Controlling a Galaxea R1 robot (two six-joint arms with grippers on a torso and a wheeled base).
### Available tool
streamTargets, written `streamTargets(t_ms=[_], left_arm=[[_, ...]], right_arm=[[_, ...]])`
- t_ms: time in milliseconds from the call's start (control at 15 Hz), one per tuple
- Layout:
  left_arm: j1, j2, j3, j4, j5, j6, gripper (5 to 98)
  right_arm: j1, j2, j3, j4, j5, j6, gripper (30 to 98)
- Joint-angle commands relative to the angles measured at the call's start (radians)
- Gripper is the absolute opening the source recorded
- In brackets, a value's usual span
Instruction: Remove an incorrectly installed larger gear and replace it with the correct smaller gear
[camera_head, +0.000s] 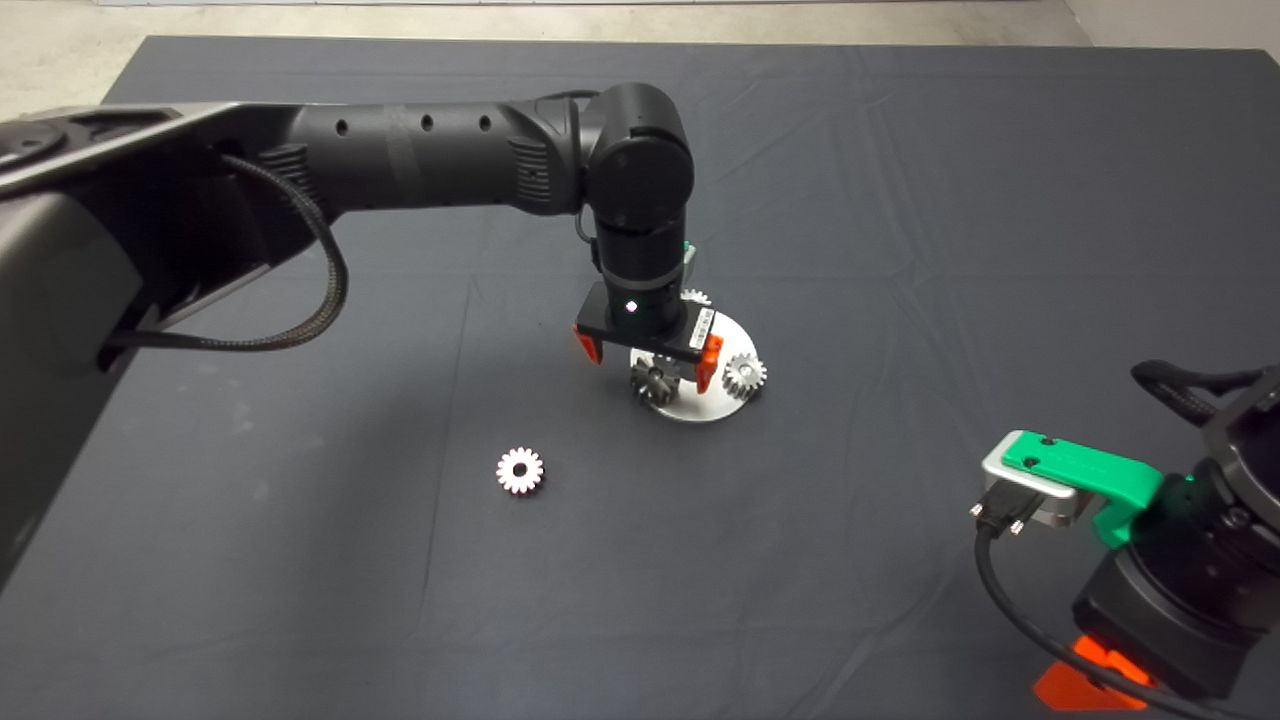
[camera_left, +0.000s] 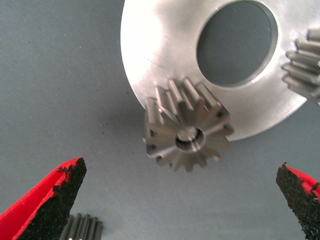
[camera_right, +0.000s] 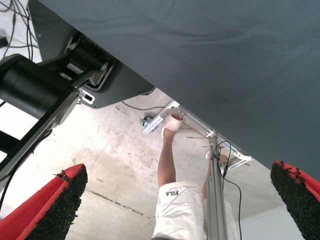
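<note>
Well, nearest the lower right corner of the head view, the right tool (camera_head: 1085, 690) waits at the desk's edge, its fingers spread with nothing between them; its wrist view looks past the mat to the floor, where a person's legs show upside down. A little further in, left of centre, the smaller gear (camera_head: 520, 470) lies loose on the dark mat (camera_head: 900, 200), well apart from everything else. Beyond that, at the middle of the frame, the left tool (camera_head: 650, 360) hangs over the round metal plate (camera_head: 700, 408), released wide, its pads standing off on either side of the larger gear (camera_left: 186, 126) without touching it. That gear sits at the plate's near rim, seemingly on its post. Two fine-toothed gears are mounted too, one at the plate's right edge (camera_head: 744, 375) and one just behind the wrist (camera_head: 695, 297). By my reckoning nothing is done yet: the wrong gear must first be gripped and lifted off, then the loose one fetched and seated.
</note>
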Motion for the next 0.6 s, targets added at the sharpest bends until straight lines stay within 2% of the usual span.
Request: streamTargets(t_ms=[0, 200, 333, 533], left_arm=[[-0.002, 0.01, -0.018, 0.005, -0.01, 0.017, 97.7], [0.035, 0.012, -0.056, 0.009, -0.016, 0.046, 97.7], [0.041, 0.012, -0.075, 0.012, -0.017, 0.055, 97.7], [0.043, 0.015, -0.085, 0.028, -0.038, 0.055, 97.7]], right_arm=[[0.02, 0.005, 0.0, 0.025, -0.085, 0.007, 96.9], [0.022, 0.005, -0.001, 0.024, -0.085, 0.007, 96.9], [0.022, 0.003, -0.001, 0.025, -0.085, 0.007, 96.9], [0.034, -0.001, -0.001, 0.025, -0.086, 0.007, 96.9]])
